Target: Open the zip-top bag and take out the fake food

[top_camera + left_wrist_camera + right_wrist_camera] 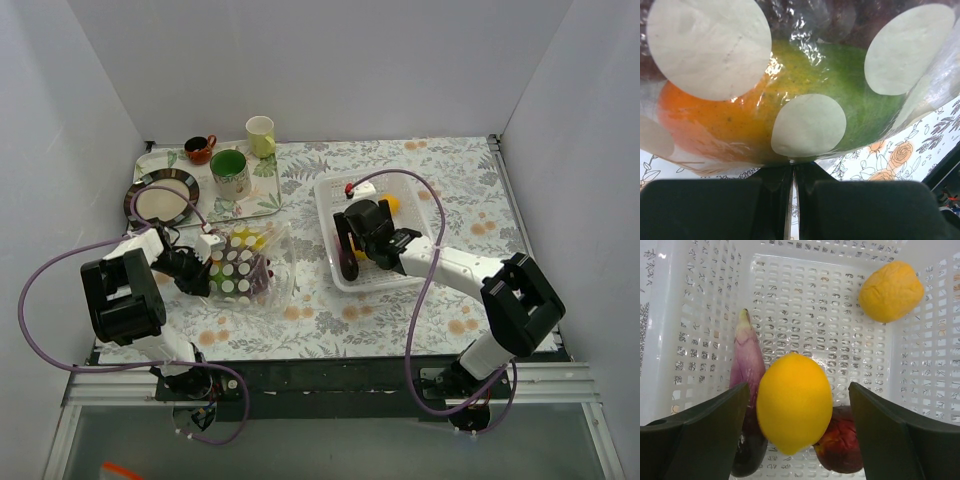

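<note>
The zip-top bag (243,268) lies left of centre, clear with white dots (710,47), and fake food is still inside it. An orange-to-green fruit (805,80) presses against the film. My left gripper (792,167) is shut on the bag's edge (205,262). My right gripper (352,240) hangs open over the white perforated basket (810,295). A yellow lemon (794,402) sits between its jaws with a gap on both sides. Under it lie a purple eggplant (746,360) and a dark red fruit (840,445). An orange-yellow piece (891,291) rests in the far corner.
A tray (262,203) at the back left carries a green mug (231,172), a brown cup (199,149) and a dark-rimmed plate (161,195). A pale yellow cup (261,135) stands behind it. The basket's rim (330,200) is right of centre. White walls enclose the table.
</note>
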Available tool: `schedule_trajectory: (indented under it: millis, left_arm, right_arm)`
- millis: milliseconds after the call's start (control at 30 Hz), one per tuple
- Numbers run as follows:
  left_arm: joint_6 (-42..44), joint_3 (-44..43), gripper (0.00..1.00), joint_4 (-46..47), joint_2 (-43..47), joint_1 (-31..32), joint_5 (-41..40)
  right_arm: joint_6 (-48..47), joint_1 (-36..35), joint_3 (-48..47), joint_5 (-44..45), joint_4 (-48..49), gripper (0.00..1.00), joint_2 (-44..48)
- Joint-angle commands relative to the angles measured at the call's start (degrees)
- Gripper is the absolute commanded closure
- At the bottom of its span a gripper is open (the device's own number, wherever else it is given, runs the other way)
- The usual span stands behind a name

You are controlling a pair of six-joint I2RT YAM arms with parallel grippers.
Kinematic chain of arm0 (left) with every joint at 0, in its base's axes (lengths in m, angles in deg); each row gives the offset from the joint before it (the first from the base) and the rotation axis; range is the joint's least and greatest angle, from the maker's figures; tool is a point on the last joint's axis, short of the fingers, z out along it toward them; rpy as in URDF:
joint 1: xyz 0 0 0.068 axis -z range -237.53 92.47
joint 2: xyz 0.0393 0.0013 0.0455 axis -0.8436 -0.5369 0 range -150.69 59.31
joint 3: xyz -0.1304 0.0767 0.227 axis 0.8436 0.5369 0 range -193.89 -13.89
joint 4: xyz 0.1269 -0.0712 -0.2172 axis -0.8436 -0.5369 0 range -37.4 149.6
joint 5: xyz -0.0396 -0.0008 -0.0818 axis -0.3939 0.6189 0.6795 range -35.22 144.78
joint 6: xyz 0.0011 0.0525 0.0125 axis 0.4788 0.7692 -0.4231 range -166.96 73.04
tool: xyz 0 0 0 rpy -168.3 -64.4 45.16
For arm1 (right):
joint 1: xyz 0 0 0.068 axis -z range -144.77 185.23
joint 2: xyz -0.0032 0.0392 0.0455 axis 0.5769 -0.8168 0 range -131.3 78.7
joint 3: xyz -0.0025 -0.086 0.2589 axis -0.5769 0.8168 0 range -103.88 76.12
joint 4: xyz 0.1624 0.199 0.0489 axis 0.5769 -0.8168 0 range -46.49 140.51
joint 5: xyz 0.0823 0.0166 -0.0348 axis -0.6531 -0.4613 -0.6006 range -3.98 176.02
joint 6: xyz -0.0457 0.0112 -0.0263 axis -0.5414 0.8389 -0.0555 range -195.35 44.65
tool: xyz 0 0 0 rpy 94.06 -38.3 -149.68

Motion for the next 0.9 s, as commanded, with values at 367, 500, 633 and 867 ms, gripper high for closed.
schedule_trajectory:
  millis: [367,500,633,867]
  left_arm:
    - [-0.1,-2.1,1.00,1.1,-4.6,0.6,0.2]
    - [-0.3,-1.4,1.00,1.5,-4.3,0.6,-0.7]
    - [0.1,-1.3,1.00,1.1,-4.2,0.5,-1.1]
    - [-0.1,-2.2,1.00,0.5,-3.6,0.6,-0.5]
  right_arm:
    - [-9.9,-18.5,-8.2,4.0,6.3,0.21,-1.7]
    - [-8.7,-19.2,-8.8,-3.7,8.5,0.37,-7.5]
    - [-8.3,-19.1,-12.1,-12.7,8.9,0.41,-13.1]
    - [-8.5,-19.0,-15.3,-27.6,13.1,0.23,-19.2]
